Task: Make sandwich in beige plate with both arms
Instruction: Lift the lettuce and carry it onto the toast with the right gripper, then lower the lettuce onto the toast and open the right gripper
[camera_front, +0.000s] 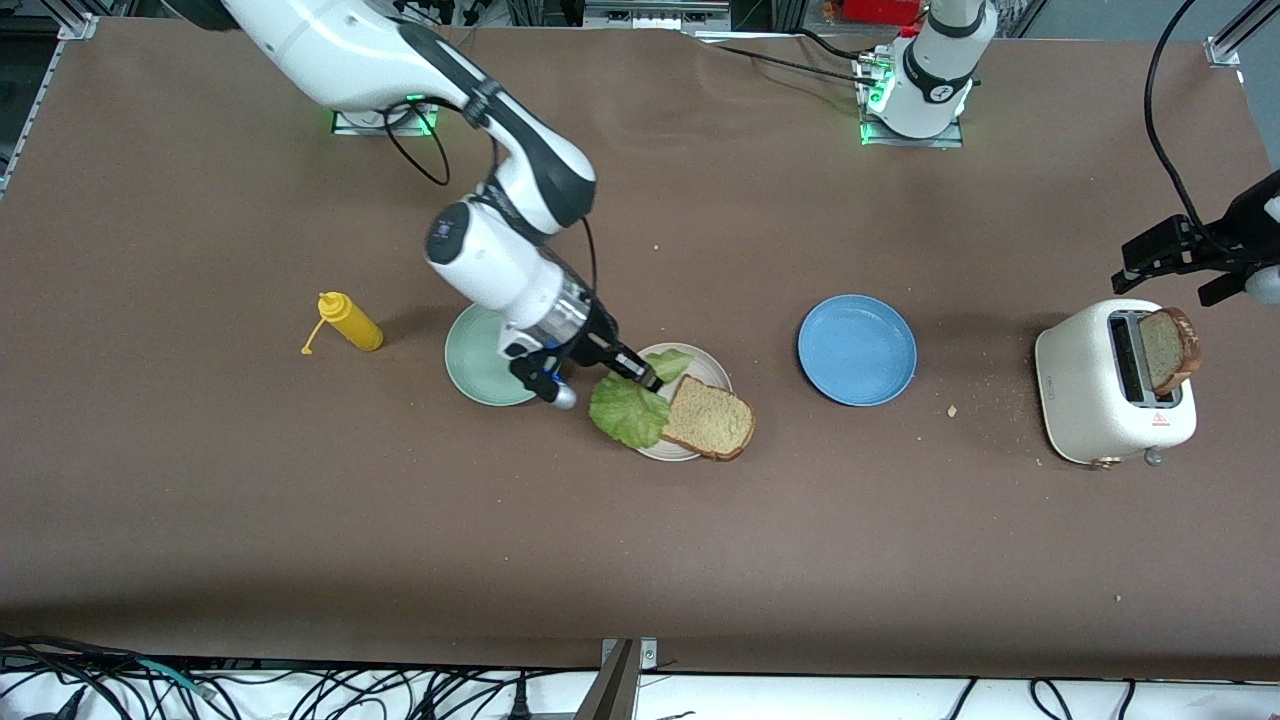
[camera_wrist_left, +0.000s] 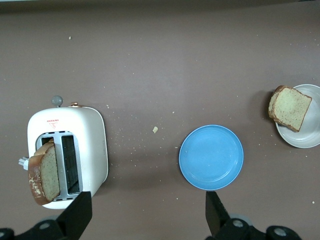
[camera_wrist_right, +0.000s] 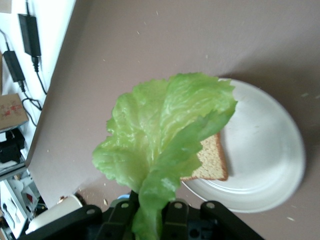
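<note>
Reaching down from its base at the top of the front view, the right arm brings its right gripper well above the beige plate. Its two black fingers are clenched on the stem end of a ruffled green lettuce leaf, and the leaf hangs from the fingertips, spreading out over the plate's edge on the side nearer the front camera and toward the right arm's end of the table. In the right wrist view the lettuce leaf fans out directly from the closed fingers and covers part of the bread slice lying on the beige plate.

That bread slice, brown-crusted and tan, rests on the plate's nearer edge and partly overhangs it, just beside the hanging leaf.

A mint-green plate sits beside the beige plate toward the right arm's end, with a yellow squeeze bottle lying farther that way. A blue plate sits toward the left arm's end.

The left gripper waits up in the air with its fingers spread wide and released, over the table between a white toaster and the blue plate. A second bread slice stands in one toaster slot.
</note>
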